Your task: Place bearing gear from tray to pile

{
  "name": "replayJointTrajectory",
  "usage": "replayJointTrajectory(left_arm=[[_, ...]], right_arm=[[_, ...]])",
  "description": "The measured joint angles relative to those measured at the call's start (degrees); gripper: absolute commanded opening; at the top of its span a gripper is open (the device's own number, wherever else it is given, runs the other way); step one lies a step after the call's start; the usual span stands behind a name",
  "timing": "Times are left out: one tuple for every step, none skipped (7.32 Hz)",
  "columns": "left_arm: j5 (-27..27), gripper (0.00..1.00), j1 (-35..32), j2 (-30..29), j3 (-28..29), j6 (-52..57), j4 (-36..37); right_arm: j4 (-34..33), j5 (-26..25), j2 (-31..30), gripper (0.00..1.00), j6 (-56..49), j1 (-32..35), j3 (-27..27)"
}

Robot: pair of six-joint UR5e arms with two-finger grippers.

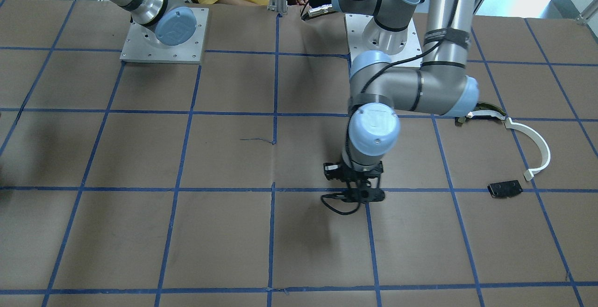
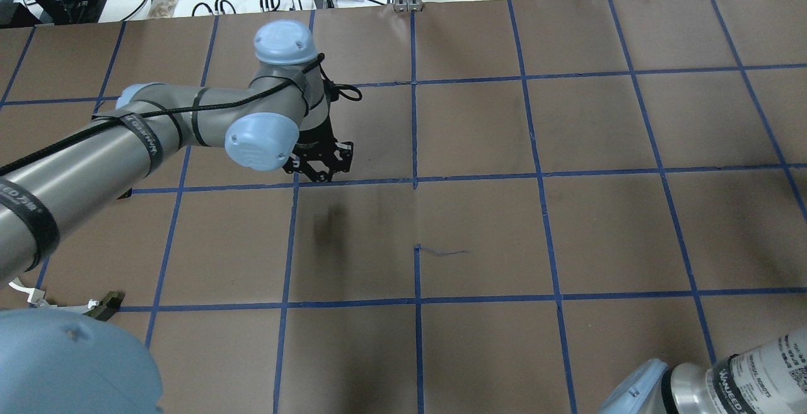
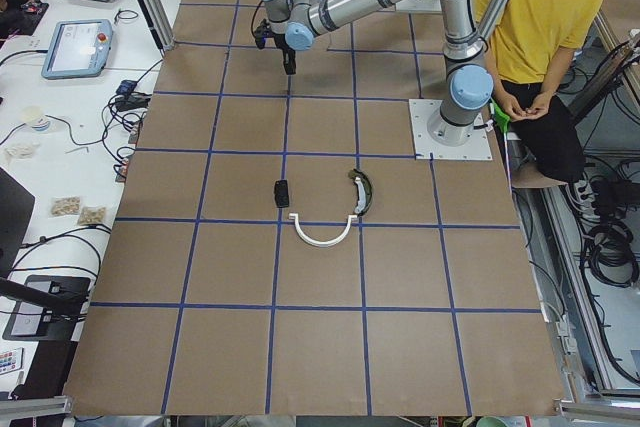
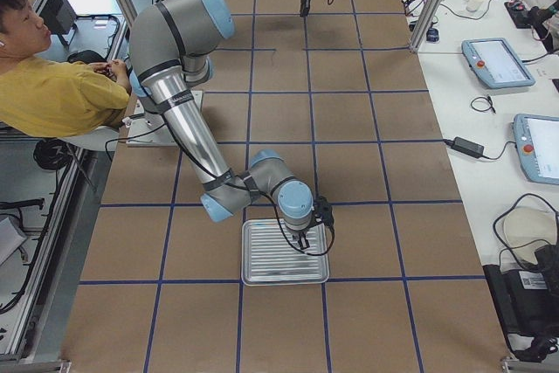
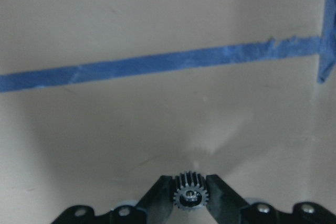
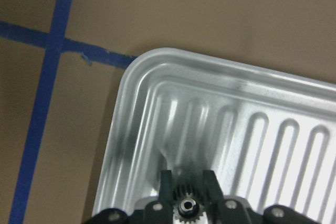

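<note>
My left gripper point(image 5: 190, 186) is shut on a small dark bearing gear point(image 5: 190, 198) and holds it above bare brown table by a blue tape line; it also shows in the front view point(image 1: 362, 196). The pile lies apart to its side: a white arc strip point(image 1: 537, 146), a dark-and-tan curved piece point(image 1: 483, 113) and a black plate point(image 1: 504, 189). My right gripper point(image 6: 187, 179) is shut on a second small gear point(image 6: 187, 205) just over a corner of the ribbed metal tray point(image 6: 273, 129). The tray point(image 4: 262, 279) shows in the right exterior view.
Blue tape lines divide the brown table into squares. A person in a yellow shirt point(image 3: 545, 37) sits behind the robot bases. Teach pendants point(image 4: 498, 63) and cables lie on the white side bench.
</note>
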Motion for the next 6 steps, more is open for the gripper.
replayJointTrajectory(left_arm=[[1.26,0.00,5.49,1.02,0.95,1.94,-1.88],[1.94,0.00,11.18,1.78,1.26,4.90,-2.96],[2.33,0.00,17.11,2.28,1.20,9.47,-3.51],[2.42,0.00,23.17,2.48,1.01,14.36,-4.03],[2.57,0.00,28.91,2.44,0.80,18.91,-4.90],[3.34,0.00,33.94,2.11,0.63,24.68,-5.39]], right_arm=[[0.03,-0.16,-0.14,0.18,-0.12,-0.01,-0.01],[0.13,-0.23,-0.63,0.16,-0.14,0.18,-0.10],[0.46,-0.30,-2.08,0.16,0.18,1.49,-0.14],[1.49,-0.52,-4.59,0.16,2.22,4.35,0.05],[4.19,-1.04,-8.07,0.14,7.00,8.96,0.40],[8.53,-1.58,-11.82,0.13,13.59,15.19,0.64]])
